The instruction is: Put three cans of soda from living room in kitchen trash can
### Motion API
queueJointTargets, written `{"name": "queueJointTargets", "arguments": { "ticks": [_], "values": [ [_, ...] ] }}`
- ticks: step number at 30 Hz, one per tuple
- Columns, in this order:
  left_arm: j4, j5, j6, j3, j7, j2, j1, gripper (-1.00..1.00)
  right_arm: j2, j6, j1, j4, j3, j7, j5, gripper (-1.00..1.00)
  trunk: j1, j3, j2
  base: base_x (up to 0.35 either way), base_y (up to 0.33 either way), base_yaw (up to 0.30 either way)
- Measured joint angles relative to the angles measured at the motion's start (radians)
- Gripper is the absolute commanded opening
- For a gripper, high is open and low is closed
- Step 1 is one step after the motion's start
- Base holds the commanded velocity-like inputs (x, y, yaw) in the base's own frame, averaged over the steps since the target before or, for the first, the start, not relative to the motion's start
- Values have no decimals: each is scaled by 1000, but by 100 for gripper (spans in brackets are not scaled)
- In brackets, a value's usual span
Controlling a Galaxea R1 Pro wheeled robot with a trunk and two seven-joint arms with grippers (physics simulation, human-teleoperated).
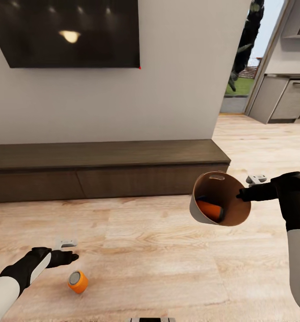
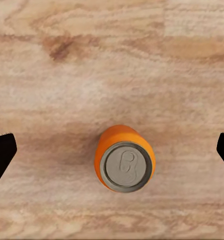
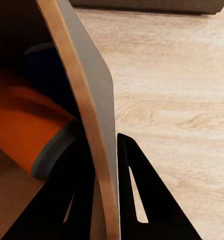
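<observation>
the living room shows a wall-mounted black tv (image 1: 69,31) at eleven o'clock, a long dark low cabinet (image 1: 105,167) across the middle, and pale wood floor (image 1: 145,250) below it. grey kitchen units (image 1: 286,98) sit far off at two o'clock.

the trash can (image 1: 203,206) hangs tilted at three o'clock, clear of the floor, its tan inside facing the head camera. the right gripper (image 1: 245,195) pinches its rim, one finger inside the wall and one outside, as the right wrist view confirms. inside lie an orange can (image 1: 209,209) and a dark blue can (image 3: 46,75) behind it.

the last orange soda can (image 1: 78,281) stands upright on the floor at seven o'clock, silvery top up. the left gripper (image 1: 69,254) hovers just above it, fingers spread wide, with the can between them in the left wrist view and untouched.

judging by looks, the can is light, stiff and smooth-sided, easily tipped and prone to rolling. a squeeze across the middle of its round wall seems safest, centred so it cannot squirt sideways.
</observation>
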Motion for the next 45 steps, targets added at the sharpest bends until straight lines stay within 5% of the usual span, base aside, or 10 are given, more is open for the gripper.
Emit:
{"name": "queueJointTargets", "arguments": {
  "ticks": [11,29,45],
  "values": [
    [0,-1,-1,0,0,-1,0,100,1,-1,0,-2,0,0,1,-100,5,-43,-3,0,0,0],
    [0,-1,-2,-1,-3,-53,2,100,3,0,0,-2,36,0,1,-100,5,-43,-3,0,0,0],
    [0,0,-9,-1,-2,-55,1,100,1,-1,0,-2,40,0,6,-100,12,-104,-6,0,0,0]
  ]
}}
